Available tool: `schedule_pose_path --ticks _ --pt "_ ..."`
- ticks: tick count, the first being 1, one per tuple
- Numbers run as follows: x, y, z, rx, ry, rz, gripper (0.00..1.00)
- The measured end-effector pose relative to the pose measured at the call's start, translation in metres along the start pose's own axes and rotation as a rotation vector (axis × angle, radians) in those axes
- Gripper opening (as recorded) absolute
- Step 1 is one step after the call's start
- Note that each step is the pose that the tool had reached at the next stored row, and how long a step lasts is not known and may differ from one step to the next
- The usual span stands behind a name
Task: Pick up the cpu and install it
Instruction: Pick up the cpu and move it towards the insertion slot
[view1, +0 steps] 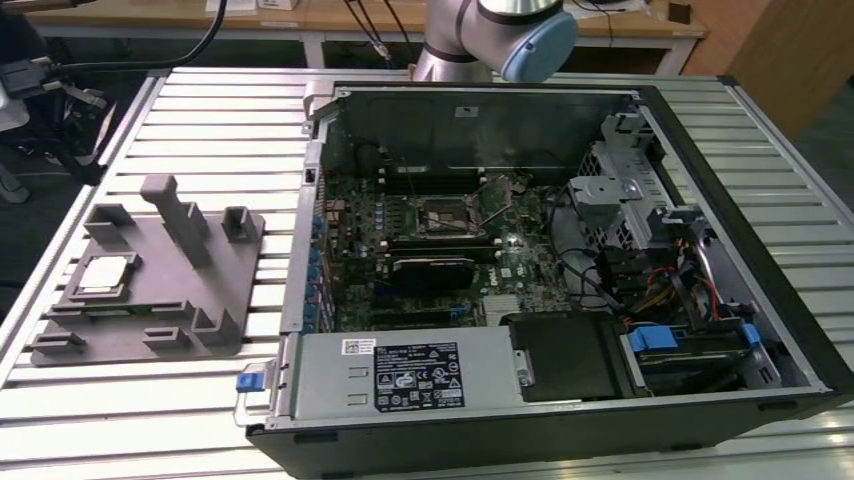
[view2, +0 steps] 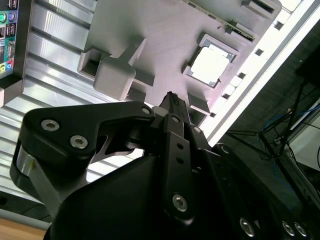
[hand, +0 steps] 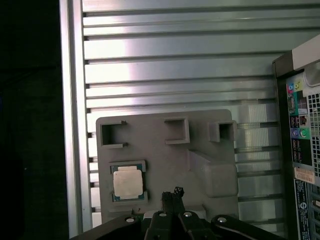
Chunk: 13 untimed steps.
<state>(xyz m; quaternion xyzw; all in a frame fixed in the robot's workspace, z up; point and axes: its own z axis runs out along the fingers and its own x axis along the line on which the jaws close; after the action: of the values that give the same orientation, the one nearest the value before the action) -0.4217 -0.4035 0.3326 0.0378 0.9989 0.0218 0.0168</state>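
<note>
If apart, cpu (hand: 127, 183) near end effector (hand: 173, 193).

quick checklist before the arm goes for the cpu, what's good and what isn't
1. The cpu lies flat in its pocket on the fixture tray: ok.
2. Nothing covers the cpu: ok.
3. The gripper holds nothing: ok.
4. The gripper is open for a grasp: not ok, it is shut.
5. The gripper is centred over the cpu: not ok, it hangs above the tray beside the cpu, apart from it.
6. The socket in the open computer case is ready to receive the chip: cannot tell.
</note>
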Motion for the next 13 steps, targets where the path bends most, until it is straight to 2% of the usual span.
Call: schedule_pose_path --ticks 7,13 --pt "0.0021 -0.0004 0.0026 -0.0001 -0.0003 0.000 0.11" --pt "0.0033 -0.0012 0.0088 -0.0001 -0.0002 0.000 0.11"
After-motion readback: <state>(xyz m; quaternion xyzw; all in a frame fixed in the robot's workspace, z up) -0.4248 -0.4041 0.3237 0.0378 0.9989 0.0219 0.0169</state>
